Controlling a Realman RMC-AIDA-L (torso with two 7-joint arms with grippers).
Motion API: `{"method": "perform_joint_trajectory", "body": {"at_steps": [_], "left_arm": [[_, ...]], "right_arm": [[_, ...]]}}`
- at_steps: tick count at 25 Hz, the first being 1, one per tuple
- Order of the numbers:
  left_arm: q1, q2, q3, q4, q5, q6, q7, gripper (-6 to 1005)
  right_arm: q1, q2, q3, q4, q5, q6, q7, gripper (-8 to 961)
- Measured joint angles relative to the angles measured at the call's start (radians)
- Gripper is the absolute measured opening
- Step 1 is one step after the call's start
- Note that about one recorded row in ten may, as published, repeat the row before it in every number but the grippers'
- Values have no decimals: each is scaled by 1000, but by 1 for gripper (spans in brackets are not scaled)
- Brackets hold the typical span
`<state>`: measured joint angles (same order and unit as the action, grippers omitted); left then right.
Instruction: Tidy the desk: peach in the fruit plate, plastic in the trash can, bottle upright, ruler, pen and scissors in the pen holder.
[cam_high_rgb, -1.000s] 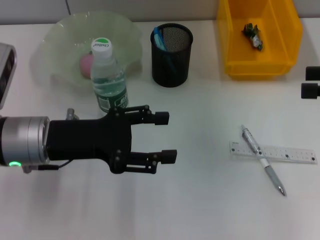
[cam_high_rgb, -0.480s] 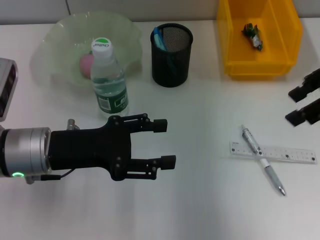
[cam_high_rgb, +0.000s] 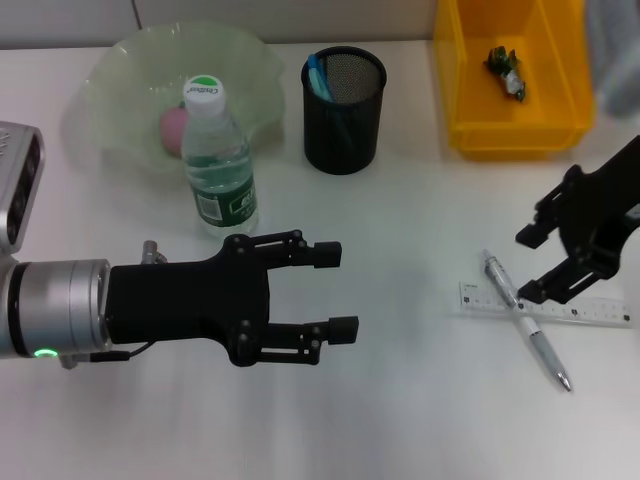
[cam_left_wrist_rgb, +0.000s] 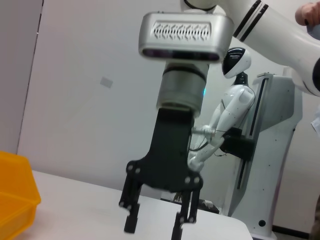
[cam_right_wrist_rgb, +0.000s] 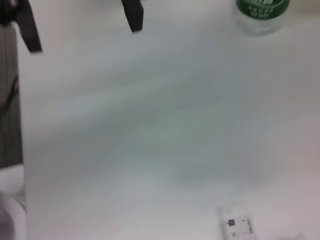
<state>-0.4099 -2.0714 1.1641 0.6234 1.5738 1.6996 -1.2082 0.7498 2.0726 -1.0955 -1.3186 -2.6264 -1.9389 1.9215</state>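
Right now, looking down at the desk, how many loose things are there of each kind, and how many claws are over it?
Bottle: 1
Peach: 1
Fruit plate: 1
Pen holder: 1
Yellow bin: 1
Plastic scrap: 1
Pen: 1
Ruler: 1
Claws: 2, left claw and right claw, both open
Total: 10
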Motion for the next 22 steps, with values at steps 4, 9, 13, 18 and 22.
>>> {"method": "perform_joint_trajectory", "body": {"at_steps": [4,9,13,18,22], "left_arm": [[-2,-1,-2,-1,0,-4,3,800],[-6,-1,-4,-1,0,-5,3,800],[-6,-1,-6,-1,0,-6,3,800],[-8,-1,-8,-1,0,-13,3,800],[-12,-1,-8,-12,0,-16,3,800]], "right_arm": [[18,6,-41,78,-16,48,-13,650],[32,6,-108,147,-21,116,-12,650],[27,7,-174,155,-21,171,-11,650],[37,8,-206,184,-22,209,-8,651],[38,8,-242,211,-22,239,-8,644]]}}
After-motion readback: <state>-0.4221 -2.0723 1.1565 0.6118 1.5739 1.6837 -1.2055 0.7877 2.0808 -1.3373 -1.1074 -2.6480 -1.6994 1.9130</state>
